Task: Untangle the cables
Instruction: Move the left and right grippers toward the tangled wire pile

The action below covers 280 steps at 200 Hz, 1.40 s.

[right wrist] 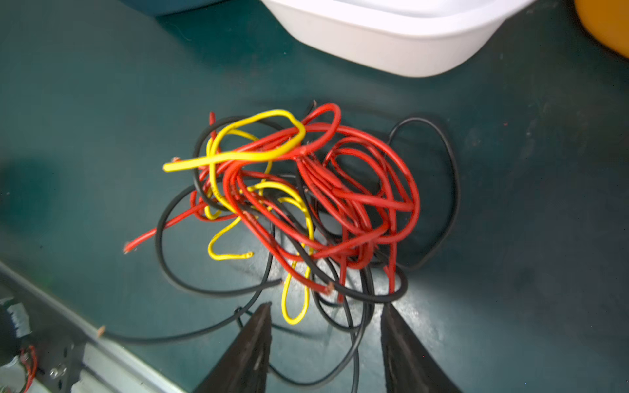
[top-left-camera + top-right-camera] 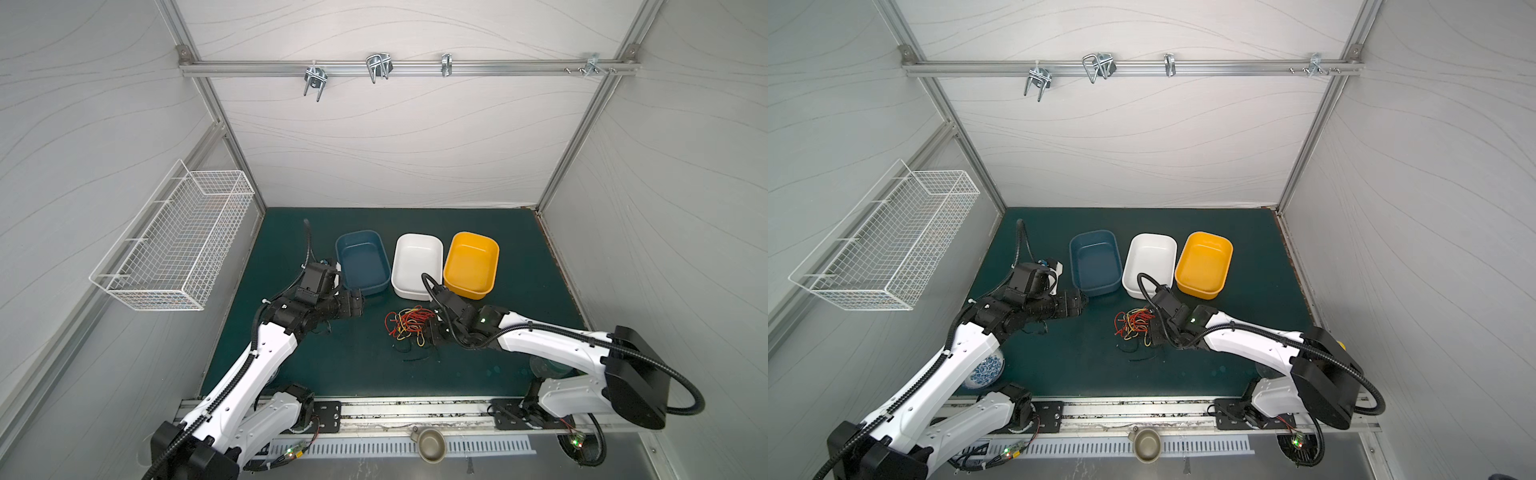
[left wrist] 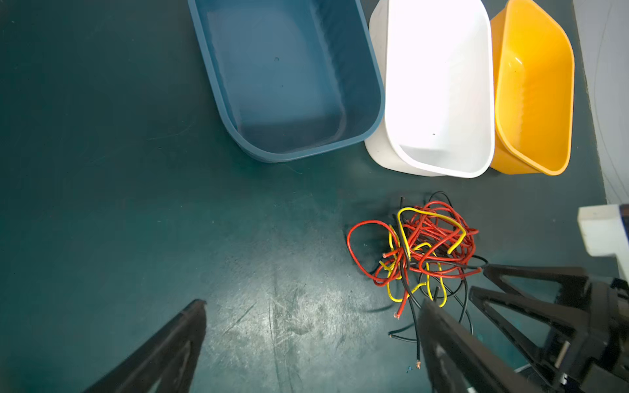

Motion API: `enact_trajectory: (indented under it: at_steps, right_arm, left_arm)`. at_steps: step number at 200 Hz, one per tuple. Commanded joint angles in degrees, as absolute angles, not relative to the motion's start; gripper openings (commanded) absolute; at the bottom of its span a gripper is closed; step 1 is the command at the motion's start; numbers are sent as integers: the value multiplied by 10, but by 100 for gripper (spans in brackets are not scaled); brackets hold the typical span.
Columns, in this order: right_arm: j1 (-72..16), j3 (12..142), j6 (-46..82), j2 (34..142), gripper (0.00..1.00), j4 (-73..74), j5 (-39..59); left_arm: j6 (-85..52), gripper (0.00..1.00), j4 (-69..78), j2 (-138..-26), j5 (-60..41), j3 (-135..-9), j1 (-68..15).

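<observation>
So your right pincer [image 1: 326, 306] is parked right at the near edge of the cables [image 1: 306, 204], low over the green surface [image 1: 85, 136]. Its fingers [image 1: 252, 340] are partway apart. A yellow loop and a few black strands run through the gap between them, but there's visible room on either side, so it isn't pinching any of them.

The rest of the tangle is heaped just ahead of those tips. It's mostly red loops on top with yellow threaded through, and black strands trail out flat on both sides of the pincer.

Straight past the heap from that pincer you've got the white tub [image 1: 391, 44], near the wires but not touching them.

Your left pincer [image 3: 313, 303] is spread wide, with only bare surface between its tips. From there the tangle sits off beside one tip, and a couple of loose black ends lie right by that finger. Ahead of it, the blue tub [image 3: 282, 85], the white one and the yellow tub [image 3: 531, 85] stand side by side in a row.
</observation>
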State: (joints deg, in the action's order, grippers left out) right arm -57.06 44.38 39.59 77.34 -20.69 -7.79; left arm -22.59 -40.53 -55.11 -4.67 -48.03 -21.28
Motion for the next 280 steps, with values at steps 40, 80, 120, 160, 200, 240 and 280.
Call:
enact_trajectory:
  at_steps: [40, 80, 120, 160, 200, 240, 280]
  right_arm:
    - [-543, 479, 399, 840, 44, -164, -73]
    - [-543, 488, 393, 861, 33, -156, -71]
    - [-548, 474, 390, 853, 18, -134, -51]
    - [-552, 462, 376, 823, 9, -111, -28]
    - [-559, 454, 364, 785, 0, -96, -7]
    - [-562, 460, 348, 734, 0, -109, 8]
    - [-564, 485, 329, 711, 0, -124, 53]
  left_arm:
    - [-213, 98, -418, -568, -31, -488, -232]
    - [-211, 98, -425, -583, -24, -492, -255]
    - [-208, 98, -438, -603, -22, -500, -291]
    - [-249, 96, -453, -613, -23, -514, -333]
    - [-351, 93, -426, -611, -75, -505, -375]
    - [-434, 93, -345, -589, -118, -451, -390]
    - [-484, 93, -260, -583, -144, -401, -390]
